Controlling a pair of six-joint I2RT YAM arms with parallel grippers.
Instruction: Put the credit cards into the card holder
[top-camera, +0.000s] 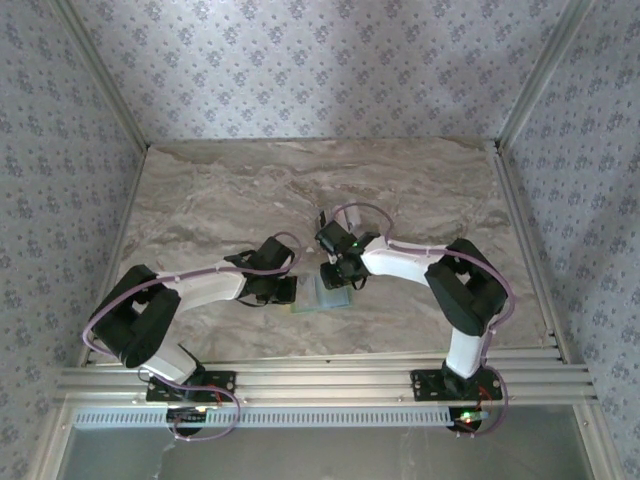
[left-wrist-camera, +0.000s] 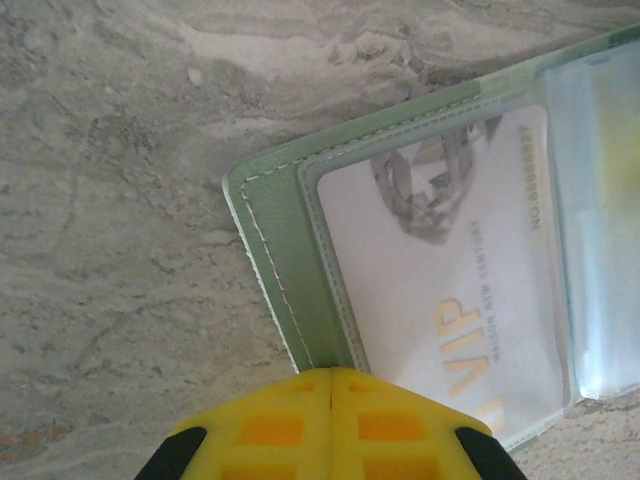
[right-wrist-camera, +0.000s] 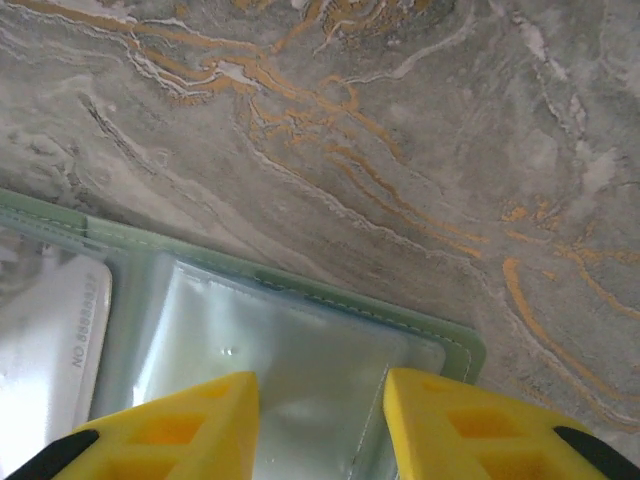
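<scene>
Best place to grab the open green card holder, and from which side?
Pinch the stitched border of the flat pale-green card holder, coming in low from its outer edge. It lies flat and thin on the marble table; the glossy clear pockets probably slip.
</scene>
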